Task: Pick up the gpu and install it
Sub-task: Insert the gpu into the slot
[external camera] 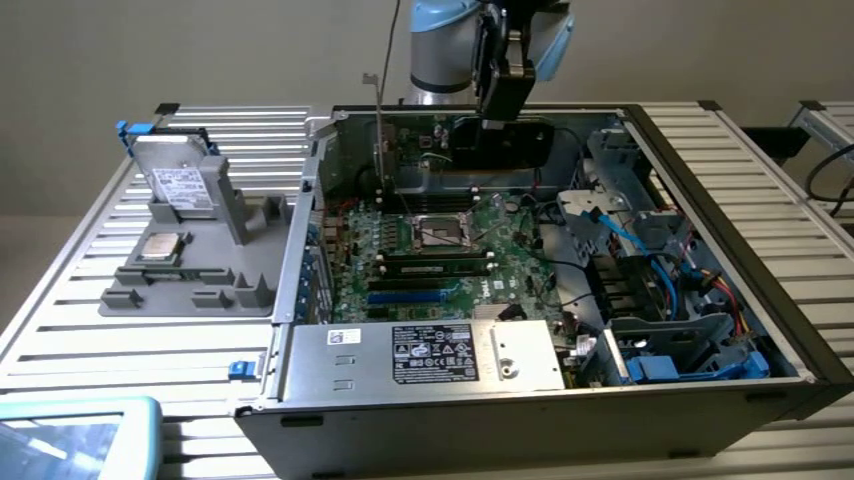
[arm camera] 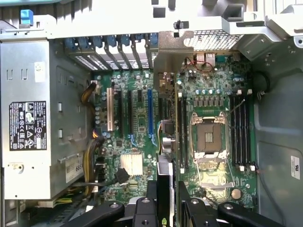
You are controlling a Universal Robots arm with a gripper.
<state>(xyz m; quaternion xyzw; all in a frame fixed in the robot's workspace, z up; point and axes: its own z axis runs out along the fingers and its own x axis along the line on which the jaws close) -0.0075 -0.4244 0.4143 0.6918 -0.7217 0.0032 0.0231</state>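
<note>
The computer case [external camera: 534, 430] sits on the counter [external camera: 80, 330], a holder [external camera: 200, 270] beside it on the exterior view's left. Inside, the gpu [arm camera: 164, 137], gripped by the claw [arm camera: 165, 189], hangs above the motherboard [external camera: 400, 250].

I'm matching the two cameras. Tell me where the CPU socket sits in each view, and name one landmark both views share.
Exterior view: the CPU socket is mid-motherboard in the open case, with long black slots on two sides.
Wrist view: the CPU socket is the square silver frame between two banks of black slots.
Shared landmark: the power supply's black label.
</note>
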